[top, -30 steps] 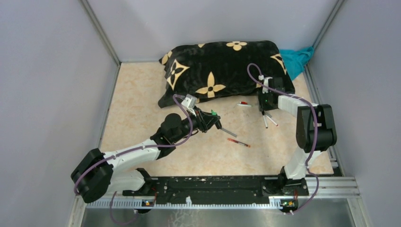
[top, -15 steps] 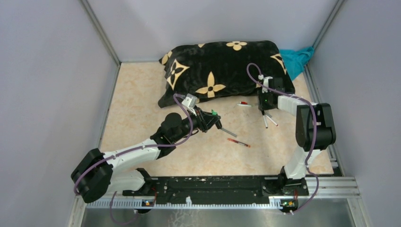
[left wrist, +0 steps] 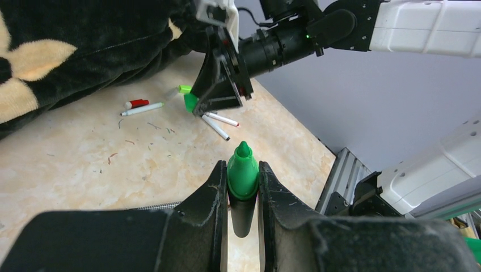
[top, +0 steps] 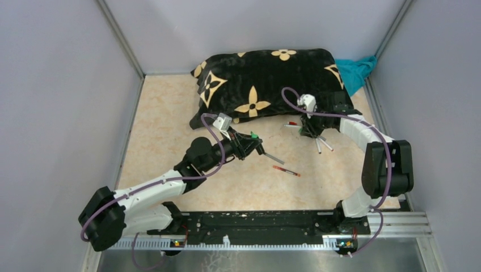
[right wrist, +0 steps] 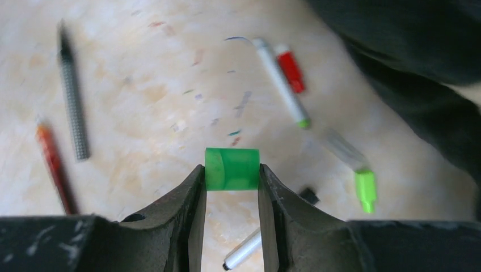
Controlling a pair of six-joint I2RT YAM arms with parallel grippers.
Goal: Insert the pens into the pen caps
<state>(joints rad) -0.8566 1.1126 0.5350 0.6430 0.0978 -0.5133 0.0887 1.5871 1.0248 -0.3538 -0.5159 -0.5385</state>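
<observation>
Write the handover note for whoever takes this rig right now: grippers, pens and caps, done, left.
Left gripper: shut on the stubby black marker with the green tip.
Right gripper: shut on the short green plastic cap, over the beige table.
Loose on the table: slim grey pen, red pen, white green-tipped pen beside a small red cap, two white pens.
Done: marker and green cap picked up, held apart.
Left: push the marker into the cap, then cap the other pens.
</observation>
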